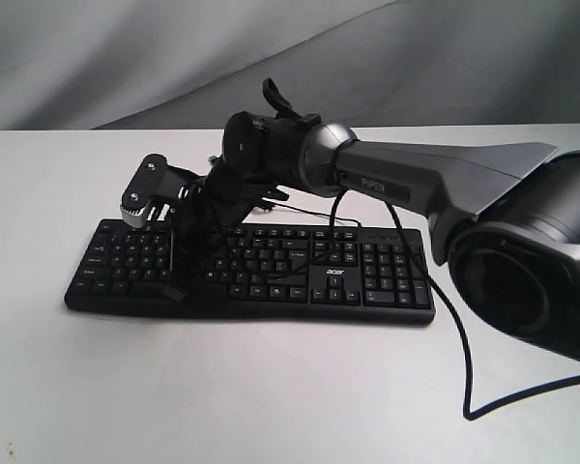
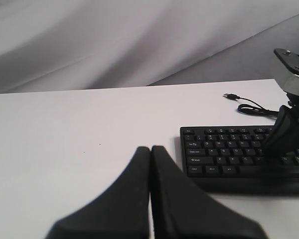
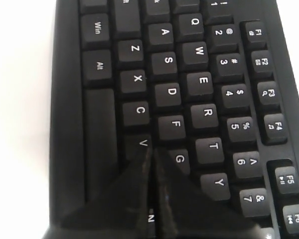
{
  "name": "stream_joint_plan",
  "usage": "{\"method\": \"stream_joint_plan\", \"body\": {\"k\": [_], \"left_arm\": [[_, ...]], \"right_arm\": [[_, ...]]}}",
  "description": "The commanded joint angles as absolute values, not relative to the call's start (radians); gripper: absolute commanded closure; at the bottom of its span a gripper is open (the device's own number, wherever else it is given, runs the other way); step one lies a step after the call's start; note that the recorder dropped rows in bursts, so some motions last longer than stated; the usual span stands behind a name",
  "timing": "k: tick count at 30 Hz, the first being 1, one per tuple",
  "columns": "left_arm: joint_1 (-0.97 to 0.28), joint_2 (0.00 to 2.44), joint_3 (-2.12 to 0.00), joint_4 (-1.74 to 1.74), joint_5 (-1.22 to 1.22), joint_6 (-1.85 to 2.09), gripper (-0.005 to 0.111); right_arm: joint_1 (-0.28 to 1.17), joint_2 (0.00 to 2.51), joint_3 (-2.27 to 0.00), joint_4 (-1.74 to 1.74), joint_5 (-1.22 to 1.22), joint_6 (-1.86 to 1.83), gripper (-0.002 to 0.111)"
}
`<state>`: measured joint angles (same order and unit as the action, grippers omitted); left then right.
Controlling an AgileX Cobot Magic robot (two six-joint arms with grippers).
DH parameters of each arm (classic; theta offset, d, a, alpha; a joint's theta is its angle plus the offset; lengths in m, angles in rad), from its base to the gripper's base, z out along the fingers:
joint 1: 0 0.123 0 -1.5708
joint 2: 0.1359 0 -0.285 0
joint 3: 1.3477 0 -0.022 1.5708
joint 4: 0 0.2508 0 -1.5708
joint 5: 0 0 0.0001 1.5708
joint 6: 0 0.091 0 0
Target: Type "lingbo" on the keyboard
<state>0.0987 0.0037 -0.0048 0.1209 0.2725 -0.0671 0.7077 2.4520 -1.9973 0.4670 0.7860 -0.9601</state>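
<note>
The black keyboard with a white "acer" logo lies flat across the white table. My right arm reaches across it from the right, and my right gripper points down onto the left half of the letter keys. In the right wrist view the keyboard fills the frame and my right gripper is shut, its tips between the V and G keys, with N showing in the slit behind them. My left gripper is shut and empty above bare table, off the Ctrl end of the keyboard. The exterior view does not show it.
A thin black USB cable lies bunched on the table just behind the keyboard. Its plug lies loose on the table beyond the keyboard. Grey cloth hangs behind the table.
</note>
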Motion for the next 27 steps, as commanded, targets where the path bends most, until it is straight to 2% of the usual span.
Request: {"method": "stream_joint_plan", "body": {"k": [1,11,17,22,27], "left_arm": [[0.100,0.000,0.000,0.117,0.266,-0.069,0.106],[0.100,0.000,0.000,0.117,0.266,-0.069,0.106],[0.100,0.000,0.000,0.117,0.266,-0.069,0.106],[0.100,0.000,0.000,0.117,0.266,-0.069,0.106],[0.100,0.000,0.000,0.117,0.266,-0.069,0.106]], "right_arm": [[0.708,2.450,-2.002,0.466,0.793,-0.960,0.108],[0.708,2.473,-1.996,0.469,0.805,-0.958,0.108],[0.702,2.396,-1.998,0.417,0.801,-0.952,0.108],[0.617,2.376,-1.996,0.406,0.879,-0.905,0.108],[0.586,2.361,-1.916,0.476,0.814,-0.950,0.108]]}}
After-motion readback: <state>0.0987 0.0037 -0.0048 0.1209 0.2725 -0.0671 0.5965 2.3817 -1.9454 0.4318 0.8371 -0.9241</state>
